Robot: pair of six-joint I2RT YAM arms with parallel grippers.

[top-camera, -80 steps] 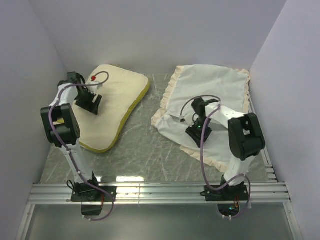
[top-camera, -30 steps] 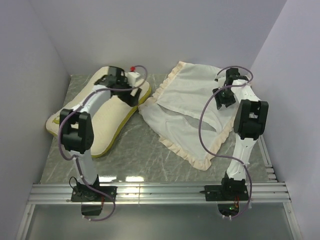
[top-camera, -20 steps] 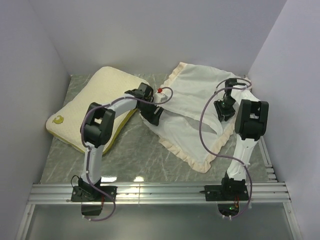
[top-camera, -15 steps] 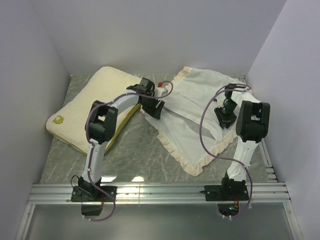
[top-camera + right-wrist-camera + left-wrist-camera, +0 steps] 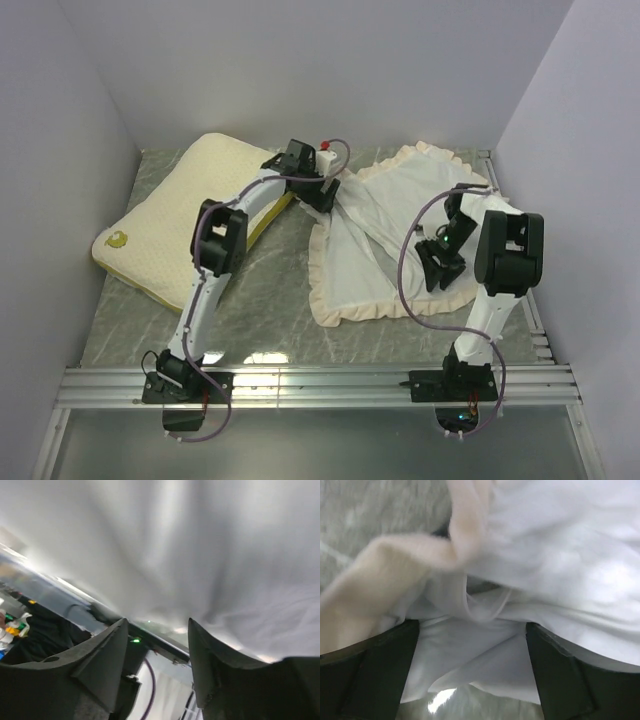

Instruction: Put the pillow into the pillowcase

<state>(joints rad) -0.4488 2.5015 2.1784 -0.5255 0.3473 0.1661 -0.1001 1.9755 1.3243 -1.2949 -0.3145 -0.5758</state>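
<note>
Left gripper sits at the far-left corner of the pillowcase, its jaws spread wide. In the wrist view, bunched white cloth and a fold of the beige ruffle lie loose between the fingers, not pinched. Right gripper is low over the case's near-right part. Its jaws are partly apart, the gap between them shows through to the rail, and white cloth fills the view above its fingers.

The case lies white face up and rumpled, right of centre on the marbled table, with creases running from the left gripper toward the near edge. The pillow lies flat on the left, wholly outside the case, its round mark at the near-left corner. Its far-right corner is just beside the far-left corner of the case.

The left arm stretches across the pillow's right end. The right arm stands over the case's right edge, close to the right wall.
</note>
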